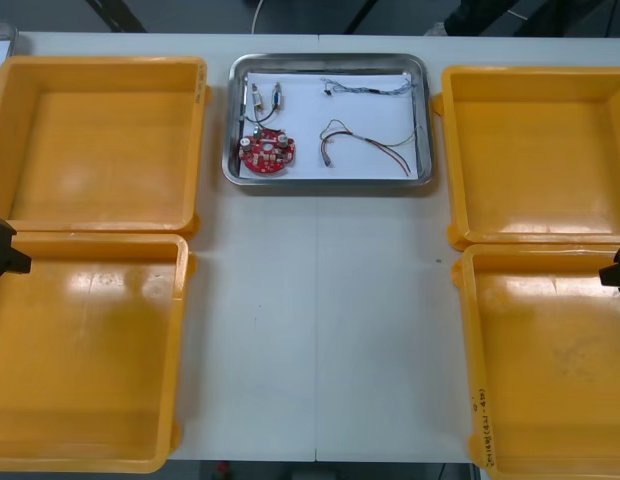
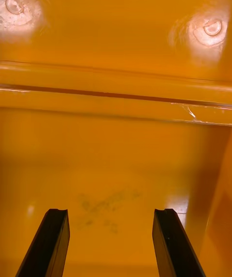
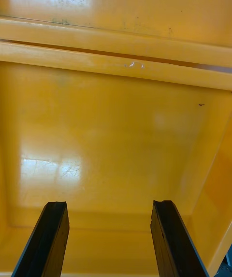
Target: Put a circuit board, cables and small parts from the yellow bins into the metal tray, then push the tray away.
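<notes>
Bright overhead light — glare on bins

Right hand: both black fingers stand well apart with a gap between them. Beneath them lies the floor of a yellow bin, orange in tone here. Faint dark scuff marks sit on that floor, between the fingertips. Beyond the fingers the bin's wall rises to its rim, which carries a small white scratch. A thin dark seam parts this rim from a second bin. Two round moulded marks on the second bin's floor, both under glare.
</notes>
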Motion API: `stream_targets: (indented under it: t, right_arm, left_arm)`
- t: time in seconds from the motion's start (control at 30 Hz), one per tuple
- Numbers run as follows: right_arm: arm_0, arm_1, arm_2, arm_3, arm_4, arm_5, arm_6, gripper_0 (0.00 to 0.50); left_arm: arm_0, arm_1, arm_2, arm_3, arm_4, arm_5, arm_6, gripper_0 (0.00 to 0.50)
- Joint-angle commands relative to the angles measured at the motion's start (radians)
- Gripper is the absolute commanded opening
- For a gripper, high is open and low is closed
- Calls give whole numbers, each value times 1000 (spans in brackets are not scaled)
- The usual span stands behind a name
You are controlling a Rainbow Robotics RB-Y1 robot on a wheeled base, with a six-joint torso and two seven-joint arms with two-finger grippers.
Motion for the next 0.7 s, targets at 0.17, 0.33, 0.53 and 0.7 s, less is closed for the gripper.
stream_targets:
  t: [0.17,0.33,0.53,0.7]
  right_arm:
    - [26,-35,-32,-49,-25,3,-37,500]
    - [26,-35,-32,-49,-28,3,-37,500]
    - [26,-37,-28,-50,-25,3,-35,500]
    - [26,-37,-28,-50,-25,3,-35,500]
  left_arm:
    - [16,28,31,-28,0,6,-100,500]
    - [16,28,31,-28,0,6,-100,500]
    - [16,28,31,-28,0,6,-100,500]
    - [16,28,31,-28,0,6,-100,500]
